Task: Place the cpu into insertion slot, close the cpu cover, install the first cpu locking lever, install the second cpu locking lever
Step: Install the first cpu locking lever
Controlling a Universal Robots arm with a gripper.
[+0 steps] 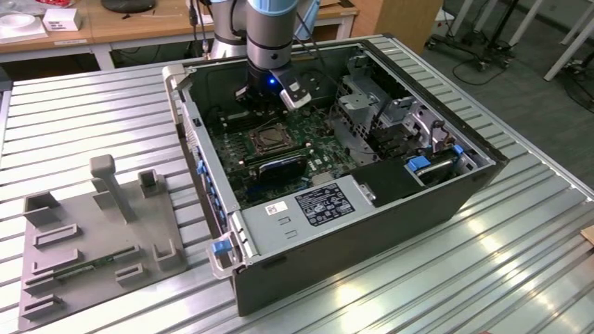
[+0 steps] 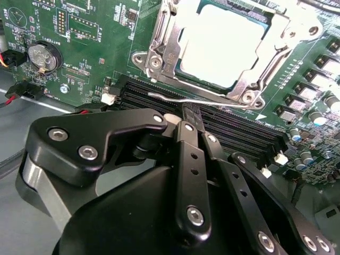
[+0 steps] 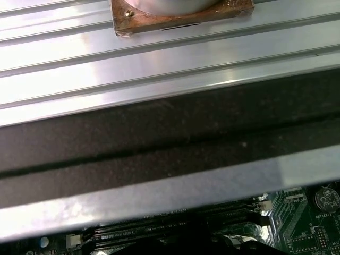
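The cpu (image 2: 223, 45) lies pale and flat in the insertion slot (image 1: 269, 139) on the green motherboard. The cpu cover (image 2: 159, 40), a silvery frame, is down around it. A thin metal locking lever (image 2: 212, 101) runs along the socket's edge next to the memory slots. My gripper (image 2: 192, 118) is shut, its black fingers (image 2: 186, 154) side by side and their tips right at that lever; whether they touch it I cannot tell. In the exterior view the gripper (image 1: 252, 104) hangs inside the computer case (image 1: 371, 229), just behind the socket.
Black memory slots (image 2: 244, 133) lie between gripper and socket. A coin battery (image 2: 42, 56) sits off to one side. The drive cage with blue tabs (image 1: 418, 163) is at the exterior view's right. A grey fixture plate (image 1: 93, 236) is on the table at the left.
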